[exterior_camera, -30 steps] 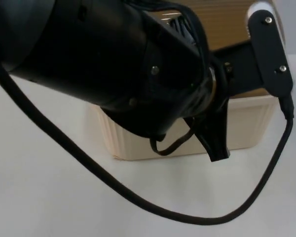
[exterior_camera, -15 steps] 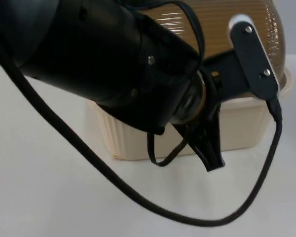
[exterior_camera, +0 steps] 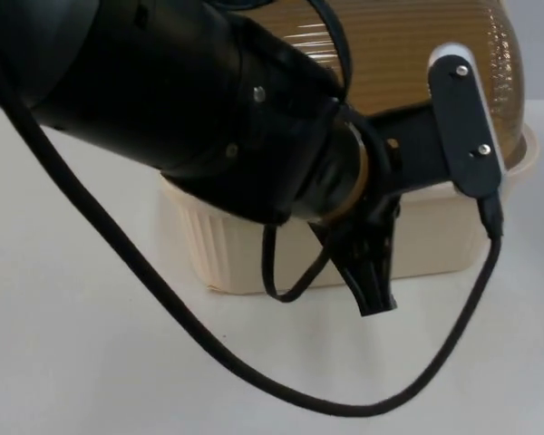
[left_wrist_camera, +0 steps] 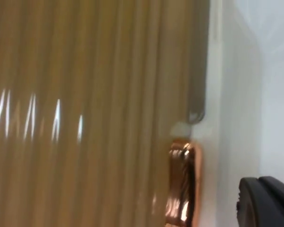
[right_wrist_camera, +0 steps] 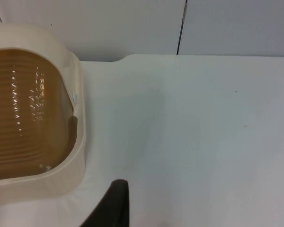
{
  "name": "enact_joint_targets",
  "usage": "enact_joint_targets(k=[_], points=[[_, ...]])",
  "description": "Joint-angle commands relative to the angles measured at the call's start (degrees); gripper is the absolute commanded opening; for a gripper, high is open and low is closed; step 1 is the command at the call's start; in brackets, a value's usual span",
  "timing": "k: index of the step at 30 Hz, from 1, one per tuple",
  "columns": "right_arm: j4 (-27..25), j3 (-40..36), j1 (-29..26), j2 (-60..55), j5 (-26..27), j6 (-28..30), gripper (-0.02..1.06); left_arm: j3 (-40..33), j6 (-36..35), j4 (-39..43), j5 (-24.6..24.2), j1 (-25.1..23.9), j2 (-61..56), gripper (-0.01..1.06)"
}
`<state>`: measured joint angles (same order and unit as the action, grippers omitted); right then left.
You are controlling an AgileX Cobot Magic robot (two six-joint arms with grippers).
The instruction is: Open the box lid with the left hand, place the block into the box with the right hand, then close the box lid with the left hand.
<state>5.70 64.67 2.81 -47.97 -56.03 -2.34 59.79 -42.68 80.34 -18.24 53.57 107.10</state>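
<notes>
A cream box (exterior_camera: 222, 249) stands at mid-table with its ribbed, translucent brown lid (exterior_camera: 408, 54) lying down on it. My left arm reaches over the box. The left gripper (exterior_camera: 372, 285) hangs in front of the box's near wall, with one black finger (exterior_camera: 374, 272) visible. The left wrist view looks closely at the lid (left_wrist_camera: 85, 94), a copper-coloured latch (left_wrist_camera: 183, 184) on its edge and the cream rim (left_wrist_camera: 227, 118), with a black fingertip (left_wrist_camera: 267, 205) beside them. The right gripper (right_wrist_camera: 112, 205) waits over bare table, beside the box (right_wrist_camera: 78, 142) and its lid (right_wrist_camera: 23, 109).
White table top (right_wrist_camera: 203, 132) stretches out beside the box as far as the grey partition wall (right_wrist_camera: 132, 23). My left arm's thick black body (exterior_camera: 163, 91) covers the upper left of the top view.
My left arm has swung to the left and slightly toward the table's front. Its finger slid left and lower along the box's near wall. More of the lid now shows.
</notes>
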Motion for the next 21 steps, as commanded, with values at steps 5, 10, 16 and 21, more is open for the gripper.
enact_joint_targets(k=[5, 10, 16, 21], points=[[0.21, 0.42, -0.17, 0.19, -0.07, 0.36, 1.01, 0.21, 8.27, -8.96, 1.23, -1.02, -0.11, 0.00], [0.23, 0.42, -0.17, 0.19, -0.07, 0.19, 1.01, 2.45, 12.88, -12.65, 1.19, -1.02, -0.11, 0.00], [0.23, 0.42, -0.17, 0.19, -0.19, 0.19, 1.01, 4.05, 14.77, -13.04, 0.37, -1.02, 0.99, 0.00], [0.23, 0.42, -0.17, 0.19, -0.31, 0.00, 1.01, 4.54, 15.85, -13.80, -0.26, -1.02, 2.41, 0.00]])
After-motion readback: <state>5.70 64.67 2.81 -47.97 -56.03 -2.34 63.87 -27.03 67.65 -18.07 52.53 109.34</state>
